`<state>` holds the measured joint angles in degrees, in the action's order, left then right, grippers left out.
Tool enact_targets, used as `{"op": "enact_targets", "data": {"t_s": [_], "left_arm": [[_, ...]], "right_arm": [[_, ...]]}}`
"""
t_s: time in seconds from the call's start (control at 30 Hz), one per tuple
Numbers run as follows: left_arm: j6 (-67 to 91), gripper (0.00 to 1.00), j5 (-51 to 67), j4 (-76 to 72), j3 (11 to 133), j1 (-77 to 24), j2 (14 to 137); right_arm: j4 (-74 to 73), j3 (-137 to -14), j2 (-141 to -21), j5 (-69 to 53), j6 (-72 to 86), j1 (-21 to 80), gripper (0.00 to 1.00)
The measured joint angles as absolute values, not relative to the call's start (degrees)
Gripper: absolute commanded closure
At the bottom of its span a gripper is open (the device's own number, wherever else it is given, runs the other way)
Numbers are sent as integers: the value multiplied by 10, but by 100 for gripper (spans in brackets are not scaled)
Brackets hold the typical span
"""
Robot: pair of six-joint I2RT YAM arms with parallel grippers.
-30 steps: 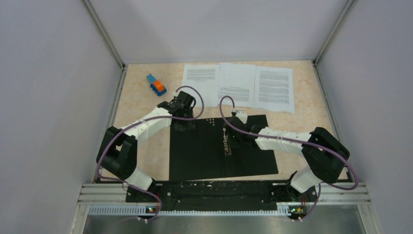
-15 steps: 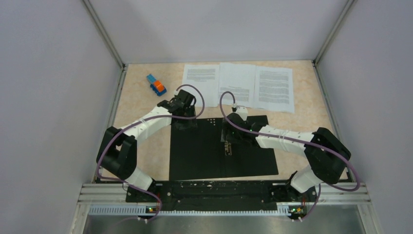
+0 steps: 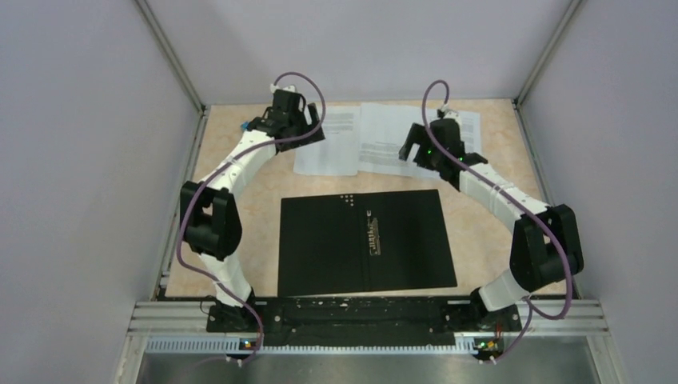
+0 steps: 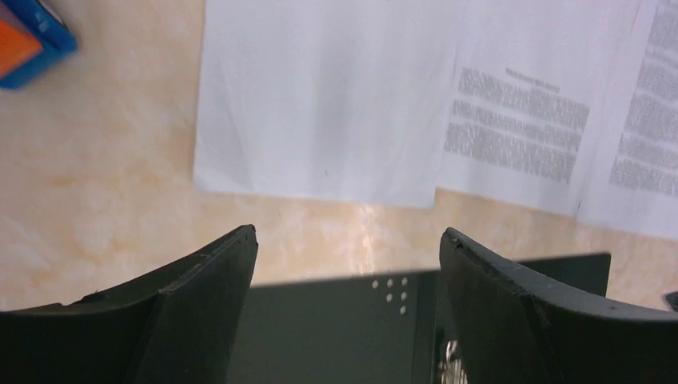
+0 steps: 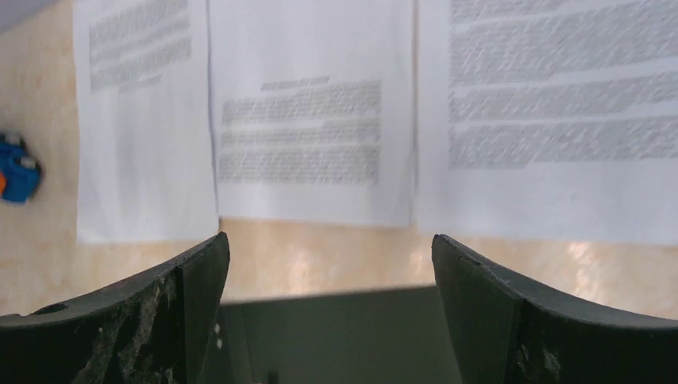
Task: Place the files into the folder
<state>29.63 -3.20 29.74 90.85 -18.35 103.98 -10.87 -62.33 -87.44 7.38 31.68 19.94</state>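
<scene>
– Since both arms hang over the far side, what's the finger state?
– left gripper [image 4: 348,240]: jaws wide, nothing between them. right gripper [image 5: 329,244]: same, wide and empty.
– Where are the files?
– 3 files [image 3: 382,140] lie flat on the table [image 3: 240,184] in a row along the far edge. Their side edges touch or overlap, can't tell which. The left sheet [image 4: 320,96] is under the left gripper, the middle sheet [image 5: 312,120] under the right. The folder [image 3: 364,244] lies open, black inside up, just nearer than the sheets and apart from them. A toy block [image 4: 24,40] sits beside the left sheet.
– Handling?
– My guess: single sheets, very light, floppy, easy to crease. Lying flat on a smooth top, they give no edge to get under, so they'll likely slide or buckle. Best hold looks like the near edge facing the folder: press, bow it up, pinch. Neighbours may drag along. The folder is thin and could skid, and its clip [image 3: 373,232] may snag paper.
</scene>
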Motion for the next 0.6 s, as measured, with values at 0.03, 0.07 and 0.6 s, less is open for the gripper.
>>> {"op": "enact_targets", "data": {"t_s": [0.03, 0.07, 0.6], "left_arm": [[293, 7, -27, 285, 919, -170, 1056], [287, 6, -22, 274, 931, -156, 1072], [256, 3, 15, 230, 1166, -105, 1337]], "right_arm": [[-95, -636, -887, 58, 310, 173, 3], [-83, -646, -899, 47, 306, 150, 3], [32, -785, -1161, -51, 289, -93, 1]]}}
